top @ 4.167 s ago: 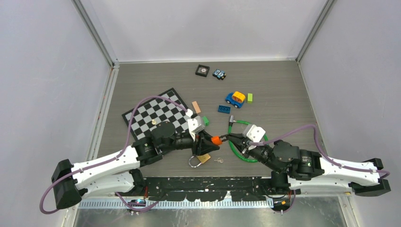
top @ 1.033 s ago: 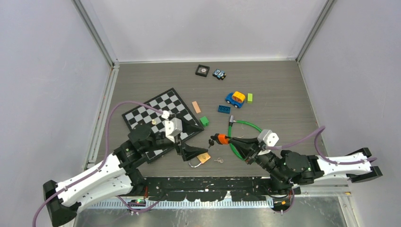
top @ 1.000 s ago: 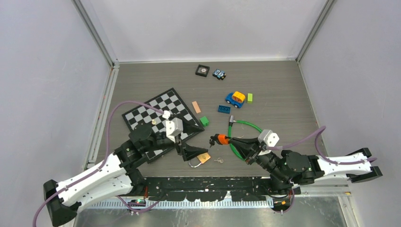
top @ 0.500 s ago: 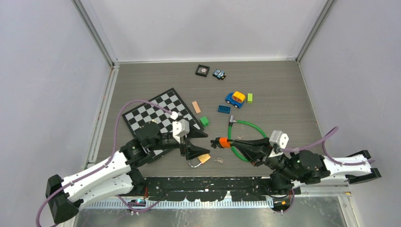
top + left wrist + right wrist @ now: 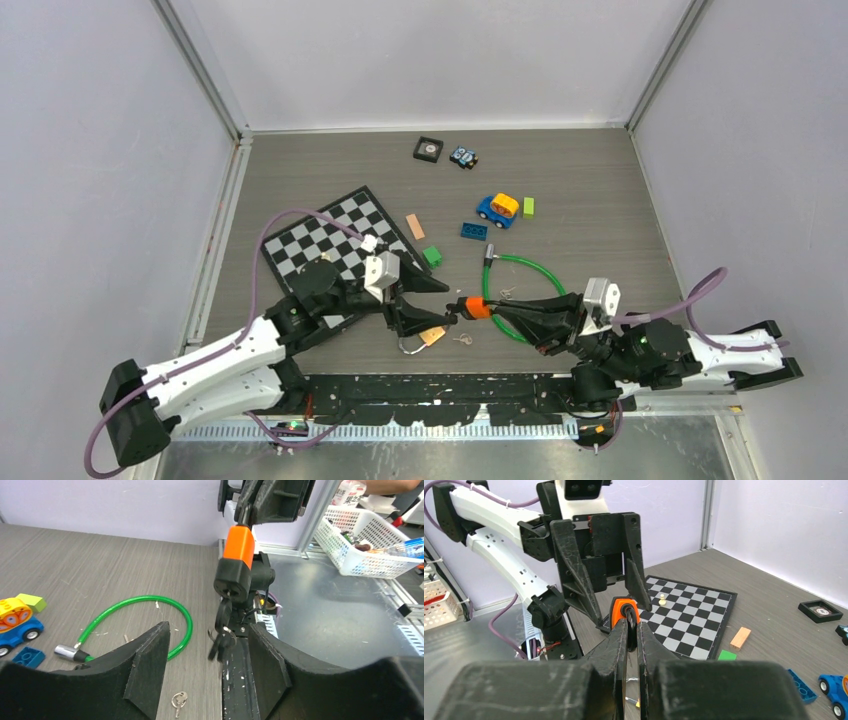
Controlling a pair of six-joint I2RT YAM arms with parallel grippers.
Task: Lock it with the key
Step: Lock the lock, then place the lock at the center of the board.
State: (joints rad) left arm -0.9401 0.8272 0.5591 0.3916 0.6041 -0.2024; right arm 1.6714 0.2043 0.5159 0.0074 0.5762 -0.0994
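My right gripper [image 5: 503, 312] is shut on the dark loop at the end of an orange lock [image 5: 477, 307] and holds it above the table; it also shows in the right wrist view [image 5: 628, 630]. The lock's black head [image 5: 234, 580] has a dark key [image 5: 223, 616] stuck in it, with a bunch of keys [image 5: 220, 642] hanging below. My left gripper [image 5: 210, 640] is open, one finger on each side of the hanging keys, not touching them. In the top view my left gripper [image 5: 438, 304] faces the lock from the left.
A green cable loop [image 5: 520, 300] lies under the right gripper. A brass padlock [image 5: 428, 337] and a small loose key [image 5: 461, 339] lie near the front edge. A chessboard [image 5: 330, 240] is to the left. Toy car [image 5: 497, 208] and blocks lie further back.
My right arm has lifted and turned the lock a little. My left gripper has opened, and the hanging keys now sit between its open fingers.
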